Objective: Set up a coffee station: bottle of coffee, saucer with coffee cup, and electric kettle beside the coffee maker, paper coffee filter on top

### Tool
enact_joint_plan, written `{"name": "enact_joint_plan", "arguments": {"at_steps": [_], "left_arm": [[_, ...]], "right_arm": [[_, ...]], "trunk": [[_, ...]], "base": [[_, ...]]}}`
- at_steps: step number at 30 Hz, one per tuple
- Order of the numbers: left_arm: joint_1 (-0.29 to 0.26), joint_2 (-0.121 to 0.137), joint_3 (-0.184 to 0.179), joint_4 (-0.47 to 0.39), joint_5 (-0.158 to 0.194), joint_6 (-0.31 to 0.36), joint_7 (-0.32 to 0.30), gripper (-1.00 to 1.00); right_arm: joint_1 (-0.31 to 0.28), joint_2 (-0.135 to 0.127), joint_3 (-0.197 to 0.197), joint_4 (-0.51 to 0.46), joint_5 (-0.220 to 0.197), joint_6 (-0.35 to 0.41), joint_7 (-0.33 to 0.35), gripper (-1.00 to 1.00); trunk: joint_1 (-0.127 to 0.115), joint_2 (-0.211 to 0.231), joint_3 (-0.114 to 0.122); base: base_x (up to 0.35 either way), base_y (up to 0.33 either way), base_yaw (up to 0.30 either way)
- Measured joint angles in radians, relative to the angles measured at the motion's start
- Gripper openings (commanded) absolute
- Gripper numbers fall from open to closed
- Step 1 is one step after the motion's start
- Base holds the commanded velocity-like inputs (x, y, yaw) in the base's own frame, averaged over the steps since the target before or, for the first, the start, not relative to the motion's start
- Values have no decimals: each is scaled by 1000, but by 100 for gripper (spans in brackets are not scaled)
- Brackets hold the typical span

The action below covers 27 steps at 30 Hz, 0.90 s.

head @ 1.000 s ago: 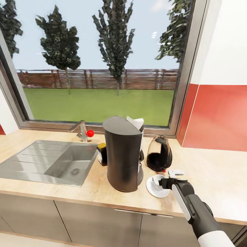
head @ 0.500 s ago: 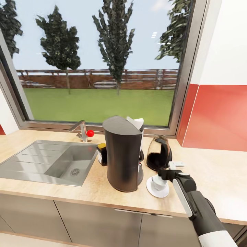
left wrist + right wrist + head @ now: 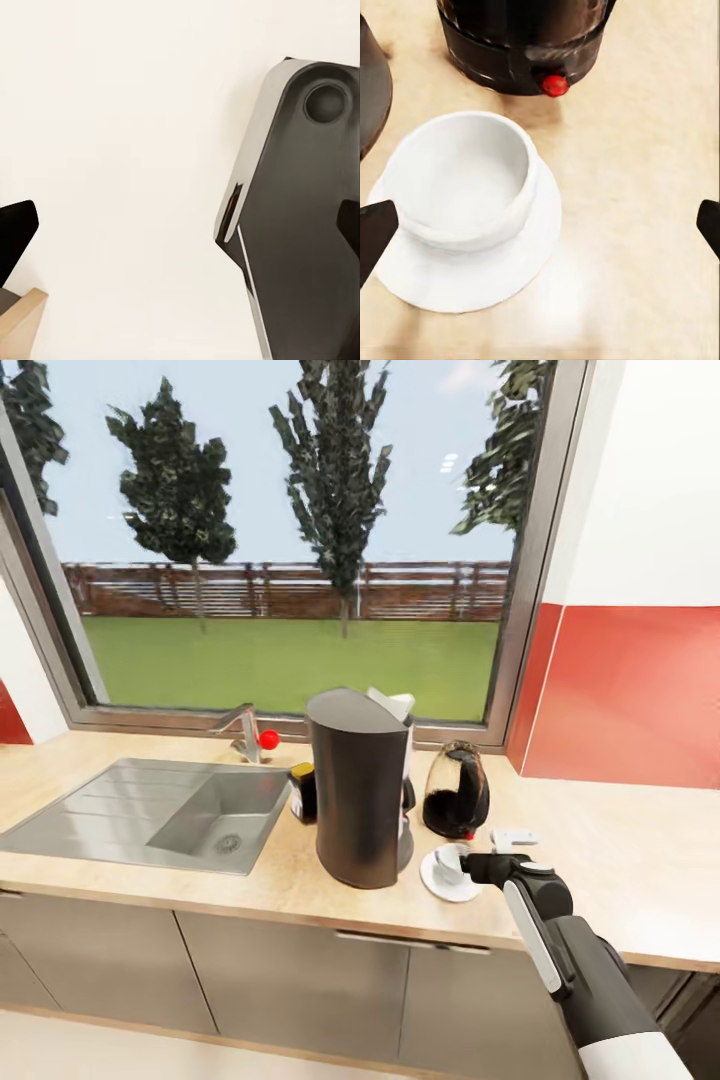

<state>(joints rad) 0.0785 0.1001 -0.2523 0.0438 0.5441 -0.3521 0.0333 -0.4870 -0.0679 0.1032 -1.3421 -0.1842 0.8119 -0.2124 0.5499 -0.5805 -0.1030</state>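
The tall dark coffee maker (image 3: 360, 790) stands on the countertop (image 3: 620, 860) with the white paper coffee filter (image 3: 392, 705) on top. Behind its left side sits the bottle of coffee (image 3: 302, 790). To its right is the electric kettle (image 3: 456, 792) (image 3: 525, 45). In front of the kettle, the coffee cup (image 3: 449, 863) (image 3: 465, 180) rests on the saucer (image 3: 446, 886) (image 3: 510, 262). My right gripper (image 3: 490, 855) (image 3: 540, 232) is open just right of the cup, holding nothing. My left gripper (image 3: 180, 232) is open beside the robot's dark body.
A steel sink (image 3: 160, 815) with a faucet (image 3: 245, 732) lies left of the coffee maker. A big window runs behind the counter and a red wall panel (image 3: 630, 690) is at the right. Grey cabinets (image 3: 300, 980) sit below the worktop.
The whole head view has pulled back and shifted, showing more cabinet front. My right gripper stays open and has drawn slightly away from the cup, which stays on the saucer.
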Motion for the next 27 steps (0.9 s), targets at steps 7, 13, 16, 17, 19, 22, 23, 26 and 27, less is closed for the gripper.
{"name": "enact_joint_plan", "arguments": {"at_steps": [7,13,16,17,19,22,23,26,27], "left_arm": [[0,0,-1,0,-4,0,0,100],[-1,0,-5,-1,-4,-2,-1,100],[-4,5,-8,-19,-4,-4,-1,100],[-5,6,-9,-27,-5,-4,-1,100],[-7,9,-9,-44,-6,-5,-1,100],[-8,9,-9,-51,-8,-5,-1,100],[-9,8,-9,-52,-9,-5,-1,100],[-11,5,-11,-54,-11,-5,-1,100],[-12,4,-10,-55,-11,-5,-1,100]], "right_arm": [[0,0,0,-6,0,0,0,100],[0,0,1,0,0,-2,1,100],[1,-2,0,38,1,-10,2,100],[1,-3,0,69,-1,-22,3,100],[2,-3,-1,180,-4,-145,5,100],[3,-2,-3,371,-5,-490,7,100],[4,-1,-3,450,-7,-633,7,100],[5,16,-4,819,-5,-1212,3,100],[5,28,-5,901,-6,-1320,3,100]], "trunk": [[0,0,0],[0,0,0],[0,0,0],[0,0,0],[0,0,0],[0,0,0],[0,0,0],[-1,0,0],[-1,0,0]], "base": [[-327,0,0],[-334,0,0],[-314,0,0],[-207,0,0],[-113,0,0],[-38,0,0],[-12,0,0],[-4,0,0],[-1,0,0]]}}
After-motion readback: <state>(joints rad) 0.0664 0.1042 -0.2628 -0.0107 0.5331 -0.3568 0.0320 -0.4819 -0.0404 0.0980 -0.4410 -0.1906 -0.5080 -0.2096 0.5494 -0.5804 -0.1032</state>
